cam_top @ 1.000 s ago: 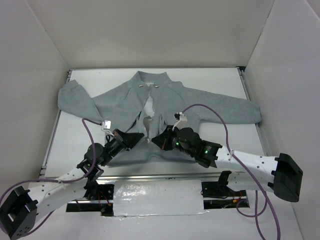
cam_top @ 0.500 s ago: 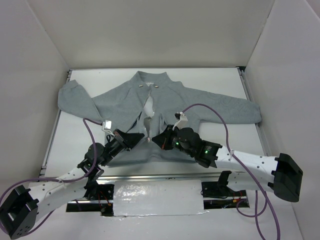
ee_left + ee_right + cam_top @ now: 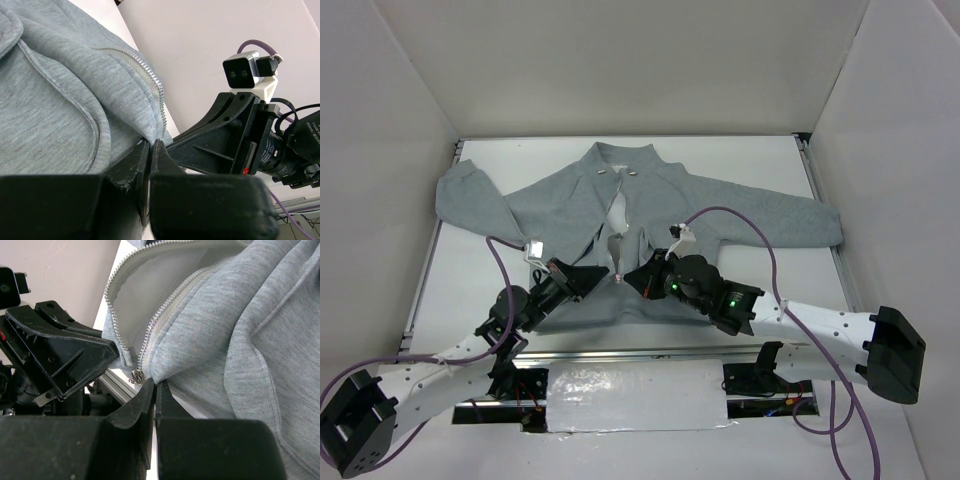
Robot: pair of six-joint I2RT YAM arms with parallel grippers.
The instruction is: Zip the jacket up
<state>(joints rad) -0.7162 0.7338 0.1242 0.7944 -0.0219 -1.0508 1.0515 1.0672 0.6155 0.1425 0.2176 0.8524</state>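
My left hand point(image 3: 601, 277) is pinched shut on the jacket point(image 3: 720, 205) at its lower front edge, and the fleece rises away past the fingertips. My right hand point(image 3: 632, 279) faces it, almost touching, clamped on the opposite front edge. The zipper pull point(image 3: 136, 375) sits just beside my right fingertips. Beyond both hands the zipper teeth point(image 3: 165, 310) gape open and the jacket lies spread across the bench point(image 3: 520, 155).

Matt fleece jacket point(image 3: 720, 210), metal zipper point(image 3: 165, 310).

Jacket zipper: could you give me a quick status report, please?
Left claw shut on jacket hem. Right claw shut on opposite hem. Zipper unzipped. Nothing in the way.
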